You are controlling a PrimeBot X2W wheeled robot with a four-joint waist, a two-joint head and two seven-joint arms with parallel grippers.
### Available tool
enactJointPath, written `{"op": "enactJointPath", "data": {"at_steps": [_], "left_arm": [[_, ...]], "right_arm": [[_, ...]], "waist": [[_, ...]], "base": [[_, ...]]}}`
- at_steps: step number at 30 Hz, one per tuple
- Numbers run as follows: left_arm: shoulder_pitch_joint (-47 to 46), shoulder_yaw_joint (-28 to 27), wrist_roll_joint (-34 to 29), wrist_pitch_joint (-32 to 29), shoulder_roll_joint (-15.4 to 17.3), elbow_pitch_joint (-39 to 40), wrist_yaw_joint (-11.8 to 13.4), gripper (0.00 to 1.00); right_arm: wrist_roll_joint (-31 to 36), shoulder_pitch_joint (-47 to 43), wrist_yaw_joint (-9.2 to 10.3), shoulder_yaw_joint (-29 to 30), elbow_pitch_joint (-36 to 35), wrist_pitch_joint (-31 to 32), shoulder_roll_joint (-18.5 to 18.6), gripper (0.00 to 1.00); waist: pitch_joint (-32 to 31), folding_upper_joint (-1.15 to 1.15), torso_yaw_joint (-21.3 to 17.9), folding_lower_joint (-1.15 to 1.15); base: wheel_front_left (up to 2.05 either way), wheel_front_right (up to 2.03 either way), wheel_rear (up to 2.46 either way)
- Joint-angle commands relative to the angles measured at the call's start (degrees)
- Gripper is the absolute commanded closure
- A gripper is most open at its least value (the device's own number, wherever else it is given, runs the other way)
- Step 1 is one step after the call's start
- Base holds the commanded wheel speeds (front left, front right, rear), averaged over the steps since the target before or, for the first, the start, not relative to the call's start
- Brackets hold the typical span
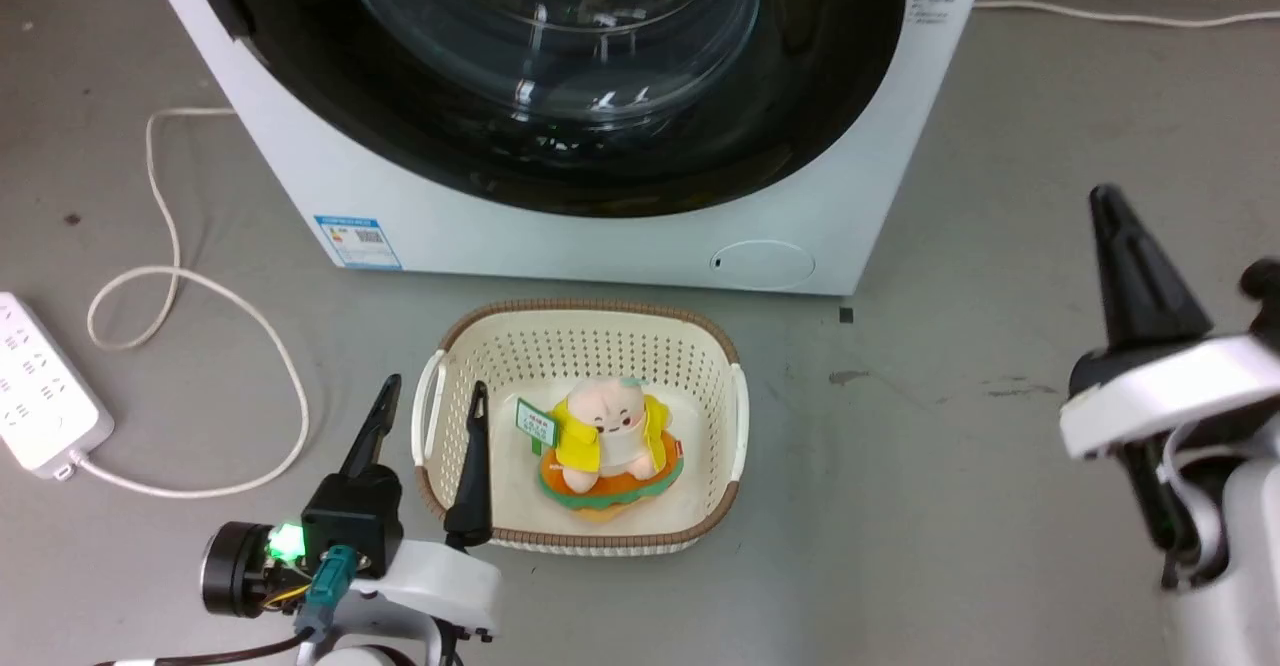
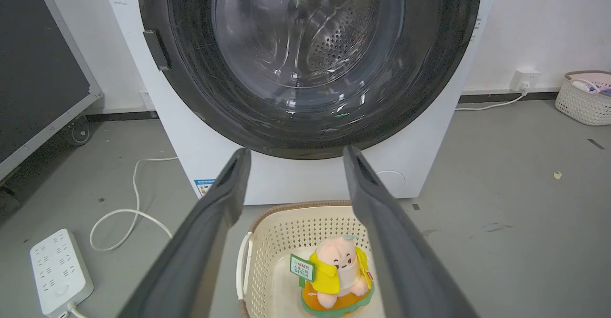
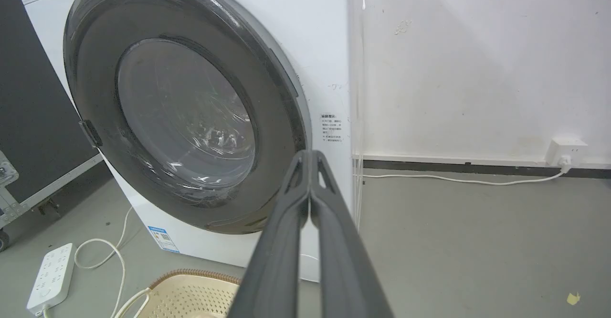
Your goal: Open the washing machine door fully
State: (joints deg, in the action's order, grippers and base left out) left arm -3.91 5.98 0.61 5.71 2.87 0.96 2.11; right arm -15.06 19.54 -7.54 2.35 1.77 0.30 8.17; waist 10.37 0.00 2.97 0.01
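The white washing machine (image 1: 600, 236) stands ahead on the grey floor. Its round glossy black door (image 1: 560, 76) with the clear glass bowl lies flat against the front, closed; a small dark handle tab (image 2: 156, 50) sits on its left rim. In the right wrist view the door (image 3: 181, 127) shows from the side. My left gripper (image 1: 432, 396) is open, low at the basket's left rim, well short of the door. My right gripper (image 3: 310, 158) is shut and empty, raised at the right of the washer, apart from it.
A cream perforated basket (image 1: 700, 346) with a plush toy (image 1: 605, 436) sits on the floor right in front of the washer. A white power strip (image 1: 40, 386) and looping cable (image 1: 180, 286) lie at the left. A second basket (image 2: 584, 98) stands by the right wall.
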Motion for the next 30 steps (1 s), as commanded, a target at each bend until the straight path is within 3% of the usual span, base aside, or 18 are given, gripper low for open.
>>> {"op": "enactJointPath", "data": {"at_steps": [1, 14, 30], "left_arm": [[-1.13, 0.42, -0.30, 0.61, 0.19, 0.34, 0.39, 0.00], [-2.92, 2.78, -0.17, 2.17, 0.20, 0.95, 1.46, 0.00], [-5.90, 5.48, 0.13, 4.08, 0.23, 1.58, 2.54, 0.00]], "right_arm": [[-1.19, 2.02, 0.02, 0.51, 0.52, 0.26, 0.10, 1.00], [-11.80, 13.71, 0.02, 4.46, 8.58, 6.62, -0.07, 1.00], [-22.22, 34.12, 0.03, 13.48, 26.13, 21.26, -0.46, 1.00]], "waist": [[0.51, 0.00, 0.33, -0.01], [4.82, 0.00, 2.10, -0.01], [10.87, 0.00, 4.59, -0.01]], "base": [[0.00, 0.00, 0.00], [0.00, 0.00, 0.00], [0.00, 0.00, 0.00]]}}
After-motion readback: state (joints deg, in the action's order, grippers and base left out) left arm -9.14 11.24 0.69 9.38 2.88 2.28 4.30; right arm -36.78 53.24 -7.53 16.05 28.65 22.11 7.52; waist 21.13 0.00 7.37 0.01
